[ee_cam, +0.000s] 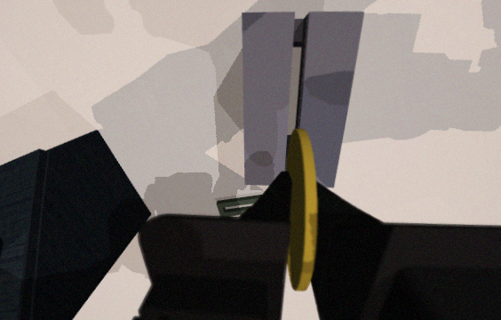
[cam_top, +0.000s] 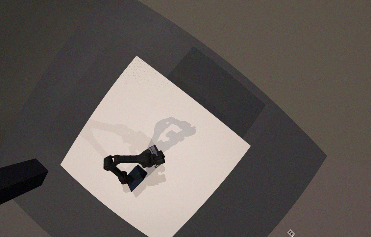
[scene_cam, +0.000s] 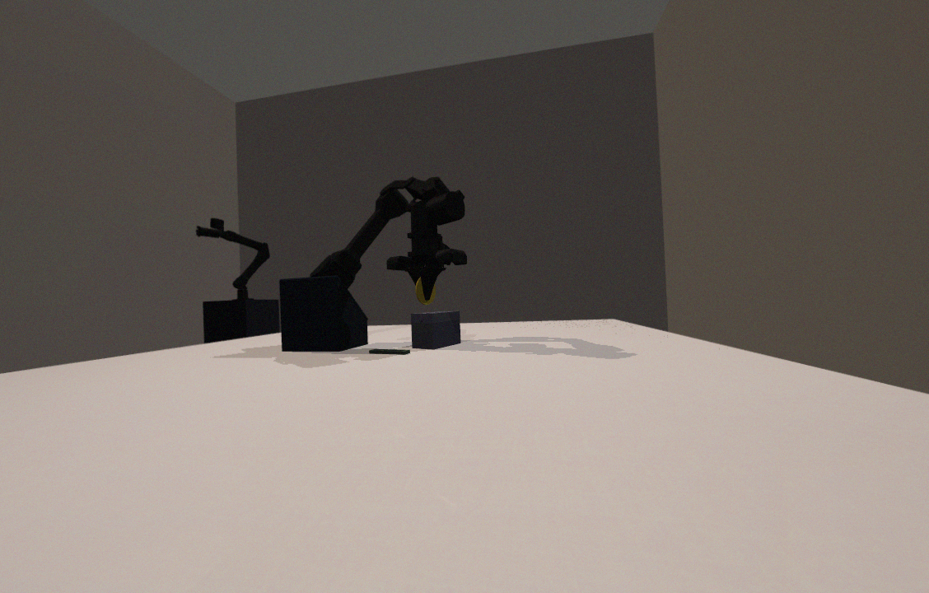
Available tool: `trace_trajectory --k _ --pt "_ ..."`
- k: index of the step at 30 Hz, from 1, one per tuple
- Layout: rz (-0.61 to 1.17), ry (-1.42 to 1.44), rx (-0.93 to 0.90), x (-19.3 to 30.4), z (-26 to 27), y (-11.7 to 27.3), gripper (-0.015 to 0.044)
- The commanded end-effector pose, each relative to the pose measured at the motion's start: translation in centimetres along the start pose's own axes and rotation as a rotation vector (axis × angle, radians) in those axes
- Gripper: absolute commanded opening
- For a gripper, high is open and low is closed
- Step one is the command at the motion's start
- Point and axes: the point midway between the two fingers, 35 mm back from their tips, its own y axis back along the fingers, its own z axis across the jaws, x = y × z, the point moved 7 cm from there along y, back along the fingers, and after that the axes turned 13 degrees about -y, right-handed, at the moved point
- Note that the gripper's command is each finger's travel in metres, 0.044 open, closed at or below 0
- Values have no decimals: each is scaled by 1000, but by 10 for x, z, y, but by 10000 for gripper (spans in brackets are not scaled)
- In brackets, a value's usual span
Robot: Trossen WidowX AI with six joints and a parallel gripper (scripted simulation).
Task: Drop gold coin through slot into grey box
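My gripper [scene_cam: 427,296] [ee_cam: 290,180] is shut on the gold coin [scene_cam: 419,289] [ee_cam: 302,222] and points down. The coin is upright, edge-on in the wrist view. In the exterior view it hangs a little above the grey box [cam_top: 154,149] [scene_cam: 436,330] [ee_cam: 266,89]. In the wrist view the coin overlaps the near end of the box's slot, and its edge runs nearly along the slot. The slot's near end is hidden behind coin and fingers. The dark-green holder [cam_top: 157,166] [scene_cam: 389,352] [ee_cam: 233,202] lies empty on the table where it shows; a finger covers part of it.
The arm's dark-blue base block [cam_top: 135,183] [scene_cam: 313,317] [ee_cam: 73,191] stands on the pale table [cam_top: 198,165] [scene_cam: 453,457], left of the holder in the wrist view. A second arm on a dark block [scene_cam: 239,320] stands farther back left in the exterior view.
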Motion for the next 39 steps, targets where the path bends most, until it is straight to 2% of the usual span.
trace_trajectory --k 1,8,39 --pt "-7 -1 6 -11 1 2 0" --pt "-12 -2 3 -27 4 2 0" --pt "-5 -2 -7 -28 4 2 0"
